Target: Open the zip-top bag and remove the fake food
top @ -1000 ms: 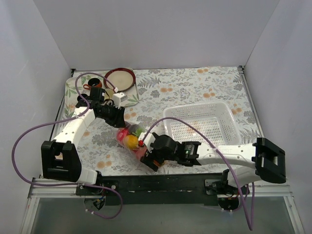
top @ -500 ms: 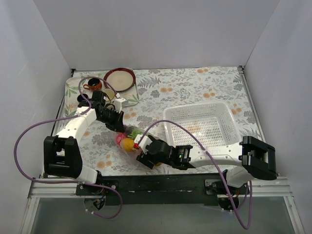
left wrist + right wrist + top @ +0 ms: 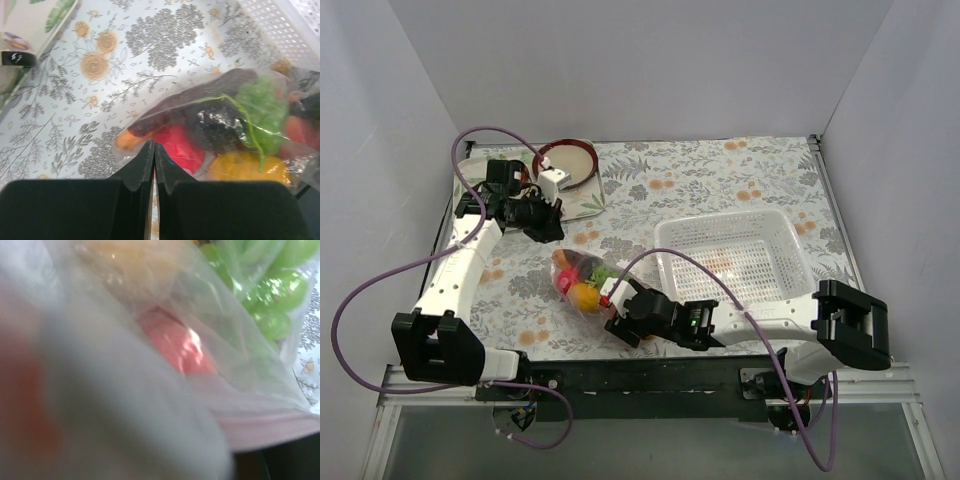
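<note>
The zip-top bag (image 3: 582, 283) lies on the flowered cloth left of the basket, stuffed with fake food: a yellow piece (image 3: 585, 294), green grapes (image 3: 260, 107), a red piece (image 3: 177, 145). My left gripper (image 3: 552, 230) hovers up and left of the bag, apart from it. In the left wrist view the left gripper (image 3: 153, 146) is shut with nothing visible between the jaws. My right gripper (image 3: 618, 312) is pressed against the bag's near end. The bag (image 3: 200, 365) fills the right wrist view in a blur and hides the fingers, with a pale pink strip (image 3: 270, 425) low in the frame.
A white mesh basket (image 3: 670, 235) stands right of the bag; its corner (image 3: 280, 25) shows in the left wrist view. A brown-rimmed plate (image 3: 567, 160) sits on a tray (image 3: 470, 170) at the back left. White walls close in the table.
My left gripper has shut and drawn back up and to the left, away from the bag. The right gripper has narrowed and stays at the bag's near end; the bag has shifted a little left.
</note>
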